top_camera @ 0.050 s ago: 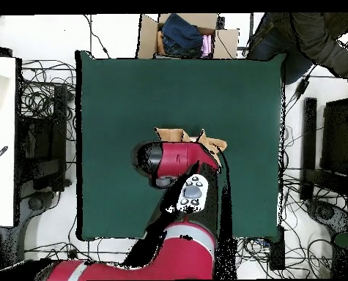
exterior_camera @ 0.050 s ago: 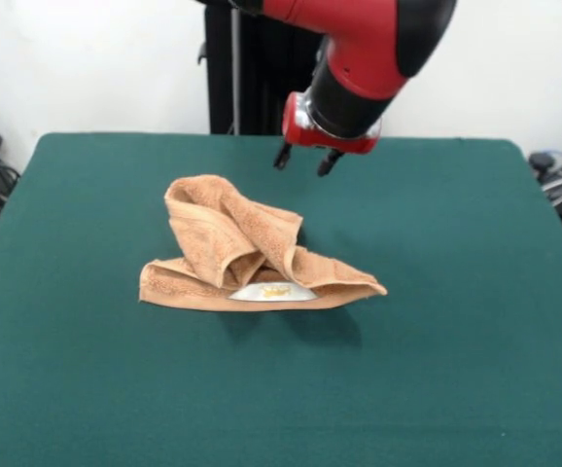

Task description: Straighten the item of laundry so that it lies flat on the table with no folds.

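Crumpled towel (exterior_camera @ 0.050 s ago: 247, 261) lies apart from the open gripper (exterior_camera @ 0.050 s ago: 304, 161) above

Crumpled towel (exterior_camera @ 0.050 s ago: 247, 258) (label (exterior_camera @ 0.050 s ago: 272, 291) showing) on table (exterior_camera @ 0.050 s ago: 456, 341)

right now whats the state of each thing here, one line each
towel: crumpled and folded over itself on the table, white label showing at its front edge, not flat
tool: open, empty, hanging above the table behind the towel, apart from it
table: green top, holding only the towel
cardboard box: open on the floor beyond the table, with clothes in it
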### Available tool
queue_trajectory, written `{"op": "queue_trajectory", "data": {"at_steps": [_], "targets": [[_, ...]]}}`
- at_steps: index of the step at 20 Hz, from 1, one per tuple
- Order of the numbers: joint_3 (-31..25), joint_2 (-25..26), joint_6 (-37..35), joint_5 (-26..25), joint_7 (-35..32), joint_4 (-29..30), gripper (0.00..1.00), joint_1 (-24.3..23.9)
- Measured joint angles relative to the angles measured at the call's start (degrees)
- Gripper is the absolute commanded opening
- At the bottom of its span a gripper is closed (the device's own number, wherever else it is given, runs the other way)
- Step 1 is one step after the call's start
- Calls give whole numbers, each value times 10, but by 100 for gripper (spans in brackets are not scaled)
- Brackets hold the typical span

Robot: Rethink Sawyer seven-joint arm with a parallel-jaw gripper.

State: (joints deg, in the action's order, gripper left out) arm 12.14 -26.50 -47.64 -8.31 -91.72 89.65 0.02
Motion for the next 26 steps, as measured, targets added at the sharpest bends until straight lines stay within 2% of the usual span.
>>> {"op": "queue_trajectory", "data": {"at_steps": [10, 26], "targets": [[0, 21, -23, 0, 0, -42, 100, 0], [-1, 29, -28, 0, 0, -49, 100, 11]]}}
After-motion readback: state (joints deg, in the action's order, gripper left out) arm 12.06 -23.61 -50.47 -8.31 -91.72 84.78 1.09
